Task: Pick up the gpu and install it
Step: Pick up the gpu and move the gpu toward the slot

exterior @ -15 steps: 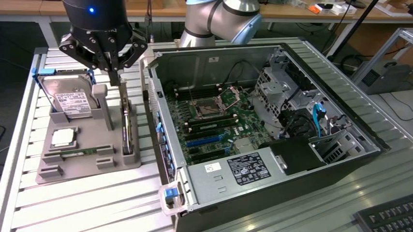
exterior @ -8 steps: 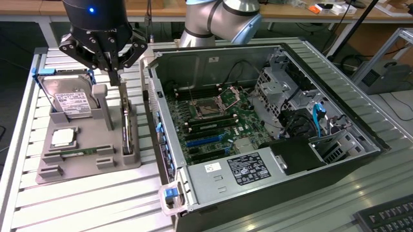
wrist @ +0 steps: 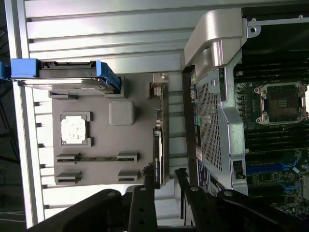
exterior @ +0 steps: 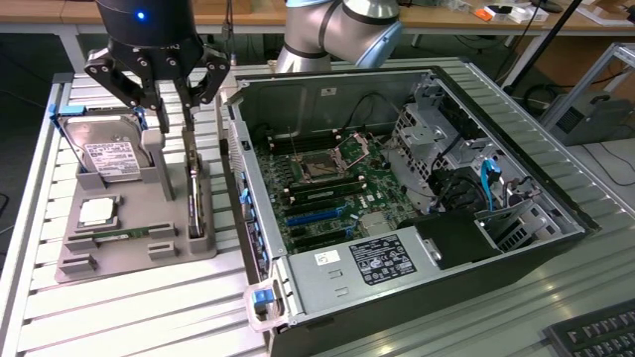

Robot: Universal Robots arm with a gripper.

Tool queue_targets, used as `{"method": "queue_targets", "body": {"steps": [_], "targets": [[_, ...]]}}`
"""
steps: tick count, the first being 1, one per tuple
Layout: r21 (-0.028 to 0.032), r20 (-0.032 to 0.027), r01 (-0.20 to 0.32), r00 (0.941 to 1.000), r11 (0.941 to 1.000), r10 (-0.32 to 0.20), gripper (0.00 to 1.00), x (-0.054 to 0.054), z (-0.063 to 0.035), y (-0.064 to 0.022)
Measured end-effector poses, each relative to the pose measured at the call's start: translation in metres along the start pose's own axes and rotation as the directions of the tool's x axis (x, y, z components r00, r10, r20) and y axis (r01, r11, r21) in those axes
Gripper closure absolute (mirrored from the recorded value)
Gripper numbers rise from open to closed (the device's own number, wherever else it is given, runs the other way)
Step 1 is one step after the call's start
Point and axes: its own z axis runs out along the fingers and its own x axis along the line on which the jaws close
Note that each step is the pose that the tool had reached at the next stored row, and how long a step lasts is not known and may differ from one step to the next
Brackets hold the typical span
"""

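While the end effector (exterior: 171,123) hangs over the gray holder (exterior: 119,256) at the exterior view's left of the desk (exterior: 129,316), its fingers stand apart, released, either side of the gpu's (exterior: 196,197) far end. The gpu stands on edge in the holder's right slot, just beside the open computer case (exterior: 417,149).

Narrow gap between upright gpu (exterior: 196,204) and computer case wall (exterior: 241,186); wider room toward hard drive (exterior: 109,156).

Bright light, glare on table (wrist: 106,34)
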Motion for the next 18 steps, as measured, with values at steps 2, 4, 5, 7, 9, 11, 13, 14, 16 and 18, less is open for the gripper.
{"method": "queue_targets", "body": {"steps": [2,4,5,7,9,11,13,14,16,18], "targets": [[0.0,0.0,0.0,1.0,1.0,0.0,0.58,0.0,0.0,0.0],[0.0,0.0,0.0,1.0,1.0,0.0,0.52,0.0,0.0,0.0],[0.0,0.0,0.0,1.0,1.0,0.0,0.52,0.0,0.0,0.0],[0.0,0.0,0.0,1.0,1.0,0.0,0.52,0.0,0.0003,0.0],[0.0001,0.0,0.0,1.0,1.0,0.0,0.52,0.0,0.0031,-0.0001],[0.0001,0.0,0.0,1.0,1.0,0.0,0.52,0.0,0.0063,-0.0004],[0.0002,-0.0001,0.0,1.0,1.0,0.0,0.52,0.0,0.0107,-0.0011],[0.0001,0.0,0.0,1.0,1.0,0.0,0.52,0.0,0.0118,-0.0013],[0.0001,0.0,0.0,1.0,1.0,0.0,0.52,0.0,0.0138,-0.0016],[0.0001,0.0,0.0,1.0,1.0,0.0,0.52,0.0,0.0142,-0.0017]]}}
